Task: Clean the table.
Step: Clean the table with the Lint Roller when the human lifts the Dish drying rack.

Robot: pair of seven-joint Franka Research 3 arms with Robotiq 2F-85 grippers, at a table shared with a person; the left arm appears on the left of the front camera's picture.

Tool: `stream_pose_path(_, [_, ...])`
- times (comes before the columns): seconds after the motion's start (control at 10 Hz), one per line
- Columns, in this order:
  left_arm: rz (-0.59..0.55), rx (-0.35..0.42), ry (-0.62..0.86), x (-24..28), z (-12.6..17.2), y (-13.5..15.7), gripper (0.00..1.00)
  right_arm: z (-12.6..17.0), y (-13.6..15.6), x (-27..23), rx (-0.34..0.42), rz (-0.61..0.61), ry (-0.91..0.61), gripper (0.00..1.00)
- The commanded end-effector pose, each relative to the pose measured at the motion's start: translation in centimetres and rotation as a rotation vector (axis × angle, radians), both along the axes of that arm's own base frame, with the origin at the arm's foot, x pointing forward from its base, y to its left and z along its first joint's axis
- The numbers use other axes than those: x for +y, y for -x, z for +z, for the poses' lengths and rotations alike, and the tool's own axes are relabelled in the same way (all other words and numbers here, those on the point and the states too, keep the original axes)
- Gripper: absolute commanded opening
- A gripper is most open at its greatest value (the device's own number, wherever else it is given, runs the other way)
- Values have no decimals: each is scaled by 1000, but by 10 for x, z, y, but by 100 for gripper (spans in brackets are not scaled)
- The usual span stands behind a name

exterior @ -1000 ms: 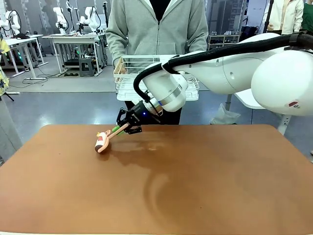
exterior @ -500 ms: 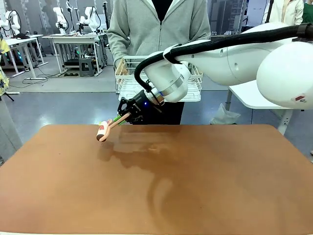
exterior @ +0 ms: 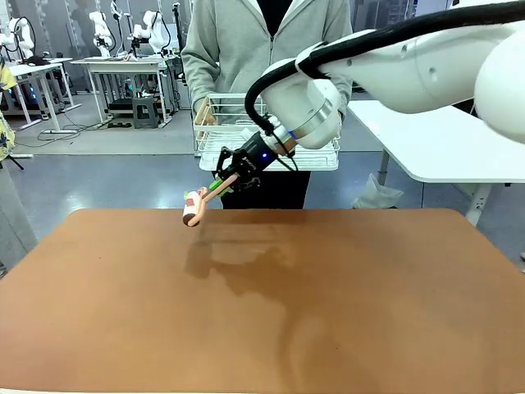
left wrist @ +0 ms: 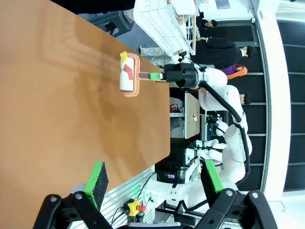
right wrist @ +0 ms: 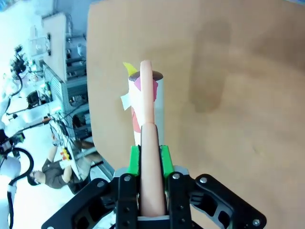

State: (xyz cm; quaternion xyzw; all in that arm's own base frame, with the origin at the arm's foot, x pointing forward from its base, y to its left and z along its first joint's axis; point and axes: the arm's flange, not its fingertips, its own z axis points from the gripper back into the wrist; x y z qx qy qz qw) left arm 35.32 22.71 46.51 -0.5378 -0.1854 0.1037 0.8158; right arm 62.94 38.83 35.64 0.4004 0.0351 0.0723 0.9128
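Front view: the right pincer point(exterior: 238, 176) is clamped on the pale handle of a lint roller point(exterior: 194, 207). The handle slopes from the jaws down toward the robot's left, with the drum set crosswise at its lower end. The drum hangs over the far edge of the brown surface point(exterior: 262, 328), apparently clear of it, and a shadow lies nearer the camera. Beyond that edge a person point(exterior: 246, 41) holds a white wire rack point(exterior: 215, 131) just behind the arm.

Left wrist view: the left pincer point(left wrist: 155, 179) stands with its green pads point(left wrist: 97, 177) wide apart and nothing between them. It sits off the near side of the surface point(left wrist: 57, 133), well apart from the roller point(left wrist: 127, 72). The right pincer point(left wrist: 178, 76) grips the handle end at the opposite edge, near the rack point(left wrist: 162, 19).

Right wrist view: the handle rises straight out between the pads of the right pincer point(right wrist: 148, 160) in line with the fingers. The roller point(right wrist: 145, 100) points away over the surface point(right wrist: 228, 95) below it. Judged from this, the right arm is the working one, and any wiping stroke depends on lowering the drum flat onto the surface beneath
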Motion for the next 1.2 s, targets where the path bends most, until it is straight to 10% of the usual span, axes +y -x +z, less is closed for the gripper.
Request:
stream_pose_path(0.0, [0,-15,5,2,2,2,100,27,18,-70,-5,99,101,21])
stream_pose_path(0.6, [0,-15,5,2,2,2,100,97,64,-251,-23,180,475,21])
stream_pose_path(1.1, [0,-15,5,2,2,2,100,118,174,-303,8,-3,684,21])
